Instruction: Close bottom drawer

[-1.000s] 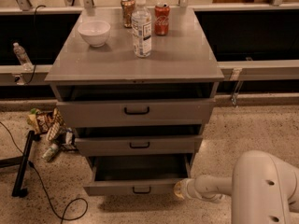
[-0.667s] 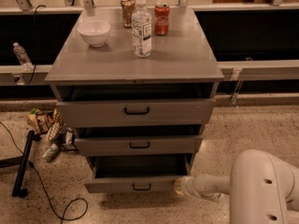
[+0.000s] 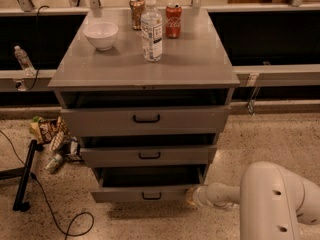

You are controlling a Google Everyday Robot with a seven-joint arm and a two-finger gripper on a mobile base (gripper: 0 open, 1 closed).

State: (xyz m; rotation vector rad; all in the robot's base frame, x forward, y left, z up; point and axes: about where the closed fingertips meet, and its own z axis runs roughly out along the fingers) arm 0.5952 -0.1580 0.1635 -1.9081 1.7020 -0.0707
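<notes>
Camera view: bottom drawer [image 3: 125, 194] was seen partly pulled out at the foot of the 3-drawer cabinet [image 3: 145, 69], gripper [image 3: 192, 196] was held at its front's right end, grip state could not be told, white bowl [image 3: 101, 35] and bottle [image 3: 151, 29] were set on top

Counted on desk [image 3: 200, 64]: 1 white bowl [image 3: 101, 35], 1 clear plastic bottle [image 3: 151, 30], 2 soda cans: red Coca-Cola can [image 3: 173, 20], brown can [image 3: 136, 12]. Drawers: 3, bottom drawer [image 3: 120, 195] included. Black drawer handles [image 3: 146, 118]: 3. Small bottle [image 3: 23, 59] off desk: 1. Claw [image 3: 192, 196]: 1, just beside right end of bottom drawer front.
</notes>
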